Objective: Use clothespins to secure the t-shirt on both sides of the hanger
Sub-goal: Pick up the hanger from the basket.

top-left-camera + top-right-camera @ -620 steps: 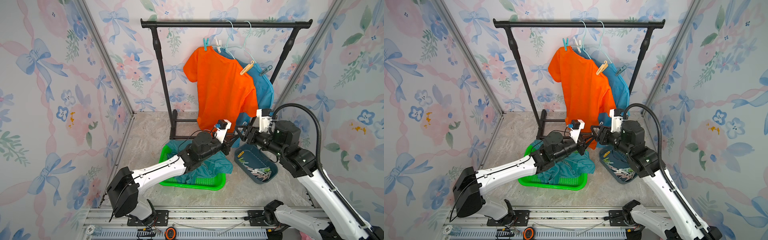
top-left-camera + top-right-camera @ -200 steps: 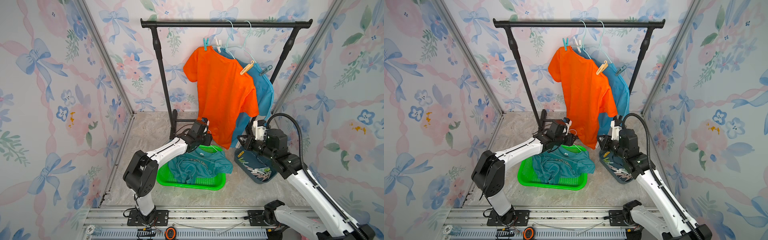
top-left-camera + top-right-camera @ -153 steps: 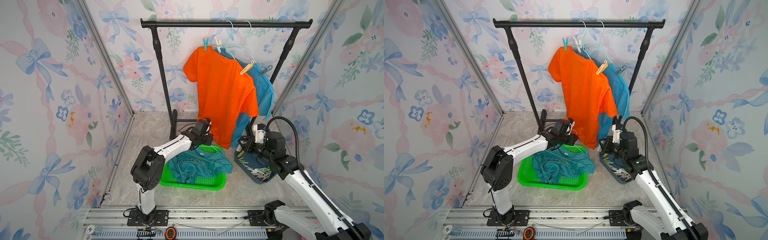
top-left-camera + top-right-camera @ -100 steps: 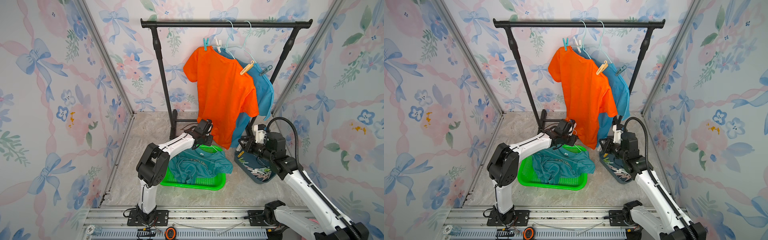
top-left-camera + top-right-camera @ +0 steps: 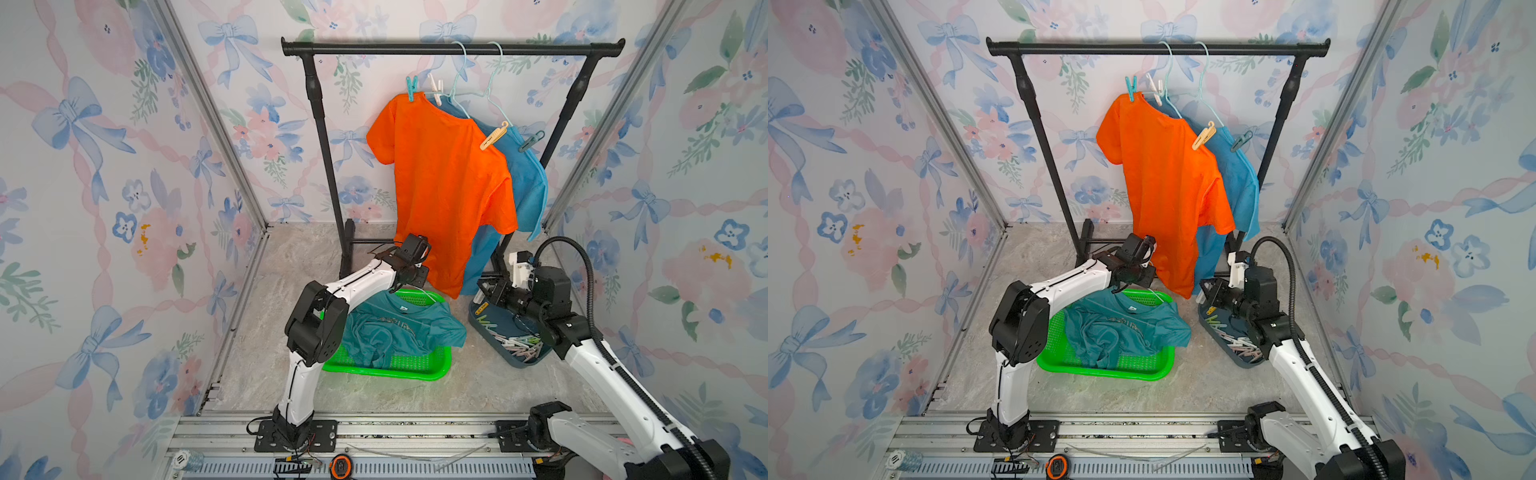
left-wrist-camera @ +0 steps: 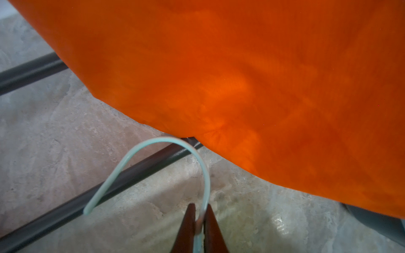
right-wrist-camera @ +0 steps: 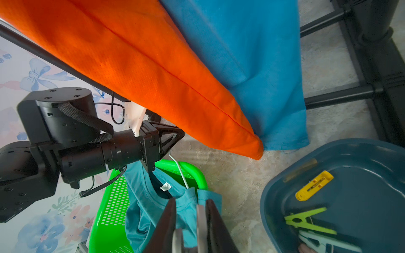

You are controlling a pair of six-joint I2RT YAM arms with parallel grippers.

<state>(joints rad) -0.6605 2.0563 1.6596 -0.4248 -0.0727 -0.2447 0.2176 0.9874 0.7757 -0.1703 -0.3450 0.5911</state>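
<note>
A black garment rack [image 5: 415, 49] stands at the back of the marbled floor. From its bar hang an orange t-shirt [image 5: 444, 187] and, just behind it, a blue t-shirt [image 5: 525, 183], each on a pale hanger. In front of the rack a green basket [image 5: 415, 376] sits on the floor with a teal t-shirt [image 5: 399, 332] crumpled over it, collar toward the rack. Beside the basket, on the right arm's side, a dark blue tray [image 7: 361, 166] holds the loose clothespins [image 5: 519, 345]: a heap of pale ones, with a yellow and a lime one at the end nearer the rack. The left gripper [image 6: 198, 221] sits over the basket's far edge, close to the orange shirt's hem. Its jaws are pinched together on the neck of a mint wire hanger [image 6: 163, 139], whose hook arches up beyond them. In the right wrist view that wire runs down into the teal shirt's collar. The right gripper [image 7: 191, 208] hovers over the rack end of the tray, pointing toward the basket, its fingers closed on a whitish clothespin [image 7: 201, 219]. Up on the hung shirts, a teal peg [image 5: 411, 88] and a cream peg [image 5: 493, 137] clip the orange shirt's shoulders. A white peg [image 5: 436, 85] and a grey-blue peg [image 5: 531, 141] clip the blue one's.
</note>
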